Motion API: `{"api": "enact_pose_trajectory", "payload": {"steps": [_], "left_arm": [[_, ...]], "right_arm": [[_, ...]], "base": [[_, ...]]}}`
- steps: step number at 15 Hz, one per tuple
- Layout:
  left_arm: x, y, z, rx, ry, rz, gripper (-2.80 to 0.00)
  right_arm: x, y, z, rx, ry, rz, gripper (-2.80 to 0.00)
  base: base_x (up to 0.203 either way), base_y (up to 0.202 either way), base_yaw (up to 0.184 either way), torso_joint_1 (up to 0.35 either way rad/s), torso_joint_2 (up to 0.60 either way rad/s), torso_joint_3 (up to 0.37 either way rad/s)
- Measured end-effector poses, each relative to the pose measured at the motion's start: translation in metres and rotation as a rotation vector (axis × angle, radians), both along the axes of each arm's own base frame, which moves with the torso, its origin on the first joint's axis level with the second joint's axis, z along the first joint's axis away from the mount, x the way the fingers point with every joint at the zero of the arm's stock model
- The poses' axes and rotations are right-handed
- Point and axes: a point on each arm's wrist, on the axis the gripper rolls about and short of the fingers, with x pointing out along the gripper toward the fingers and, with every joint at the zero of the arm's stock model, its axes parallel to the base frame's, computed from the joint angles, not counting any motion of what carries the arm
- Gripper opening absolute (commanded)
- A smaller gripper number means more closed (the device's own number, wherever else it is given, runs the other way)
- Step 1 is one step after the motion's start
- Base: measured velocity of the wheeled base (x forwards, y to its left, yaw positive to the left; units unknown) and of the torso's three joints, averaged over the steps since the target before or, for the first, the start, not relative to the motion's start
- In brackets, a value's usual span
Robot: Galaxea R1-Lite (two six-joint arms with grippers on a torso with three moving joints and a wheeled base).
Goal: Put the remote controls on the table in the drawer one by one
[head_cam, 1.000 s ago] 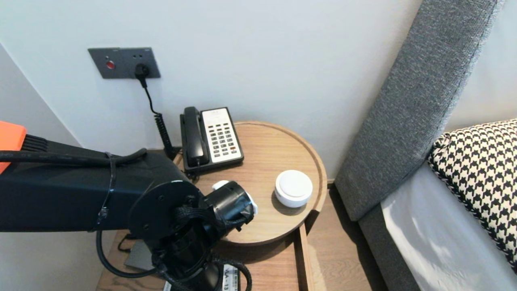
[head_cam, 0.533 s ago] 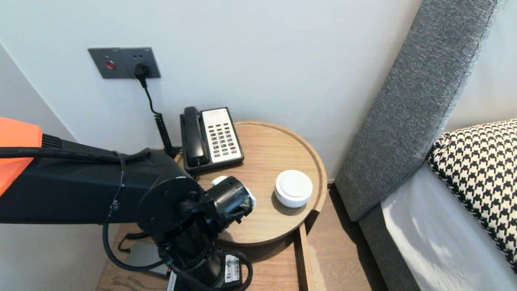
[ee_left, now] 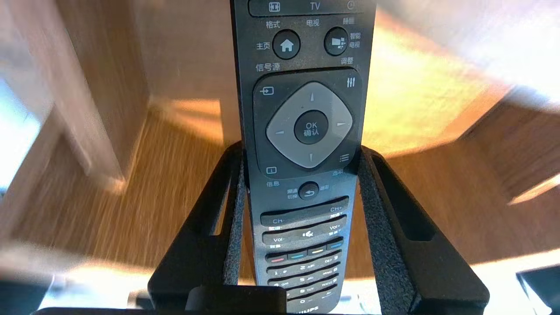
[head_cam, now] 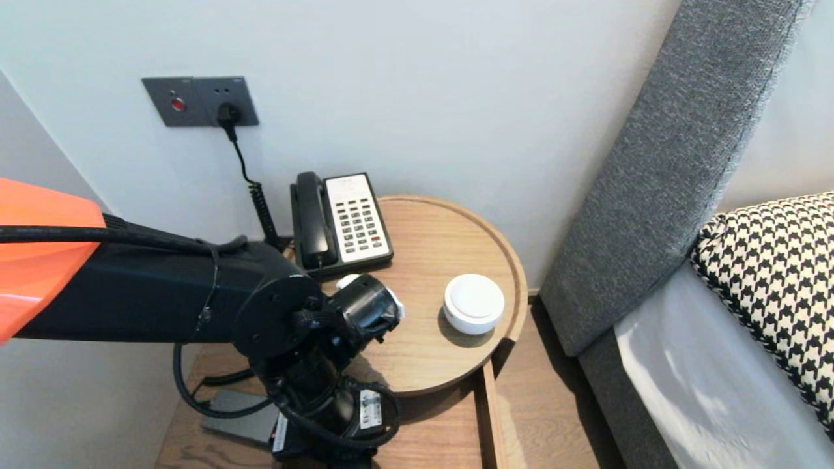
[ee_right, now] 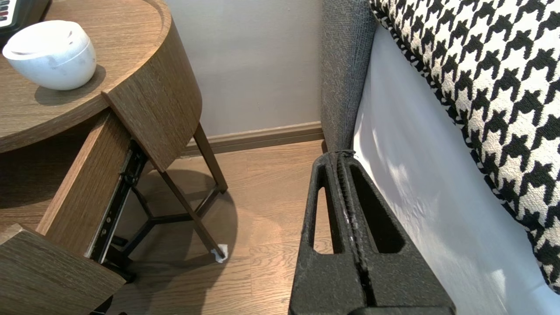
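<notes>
Two padded fingers of the left gripper clamp the long black button-covered remote control by its sides. This is at the near left, low over the pulled-out wooden drawer beneath the round wooden bedside table. At the near right, the right gripper hangs parked beside the grey upholstered bed frame, its fingers pressed together. Farther off, the tabletop bears a white round lidded dish and, farthest, a black-and-white desk telephone.

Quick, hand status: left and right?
Left hand: closed on the TV remote.
Right hand: shut, holding nothing, parked beside the bed.
</notes>
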Motion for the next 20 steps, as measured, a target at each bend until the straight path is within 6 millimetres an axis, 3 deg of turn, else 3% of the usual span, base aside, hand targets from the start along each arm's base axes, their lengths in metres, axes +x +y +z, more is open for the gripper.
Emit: {"api": "enact_pose_trajectory", "payload": {"steps": [11,20], "left_arm": [[0.007,0.001,-0.028,-0.002,-0.261,-0.005,-2.80],[0.004,0.005,-0.047,-0.003,-0.322,-0.022,-2.80]], "right_arm": [[0.000,0.000,0.000,0.000,0.000,0.000,-2.80],[0.000,0.000,0.000,0.000,0.000,0.000,-2.80]], "base": [[0.000,0.000,0.000,0.000,0.00,0.000],[0.000,0.000,0.000,0.000,0.00,0.000]]}}
